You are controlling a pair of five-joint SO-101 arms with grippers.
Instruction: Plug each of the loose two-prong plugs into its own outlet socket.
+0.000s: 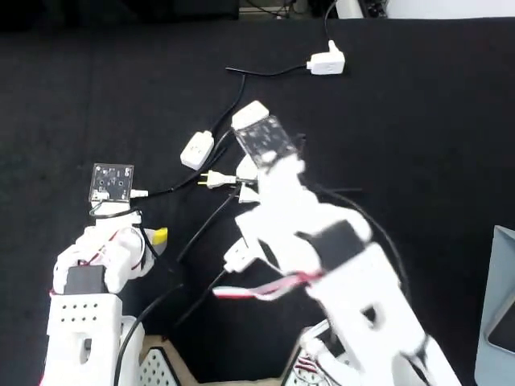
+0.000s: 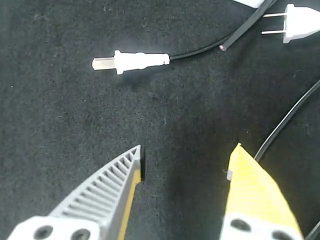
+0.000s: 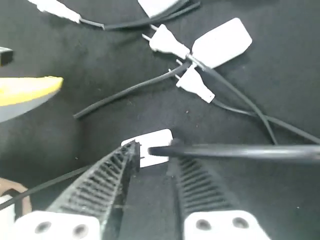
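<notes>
My left gripper [image 2: 188, 147] hangs open over the bare black table, with a grey and a yellow finger [image 2: 252, 190]. A white two-prong plug [image 2: 130, 61] on a black cable lies just beyond it, and a second plug [image 2: 299, 22] lies farther off. My right gripper [image 3: 154, 147] is closing high above a white outlet socket [image 3: 150, 142]; a black cable [image 3: 240, 151] runs across one finger. Beyond it lie two plugs [image 3: 165, 40] [image 3: 195, 82] and another socket [image 3: 222, 42]. In the high view, sockets [image 1: 197, 149] [image 1: 326, 62] lie mid-table and at the back.
Black cables [image 1: 201, 229] criss-cross the table between the two arms. A grey-blue container [image 1: 499, 305] stands at the right edge. The yellow finger of the left gripper [image 3: 30, 87] shows in the right wrist view. The far left of the table [image 1: 64, 96] is bare.
</notes>
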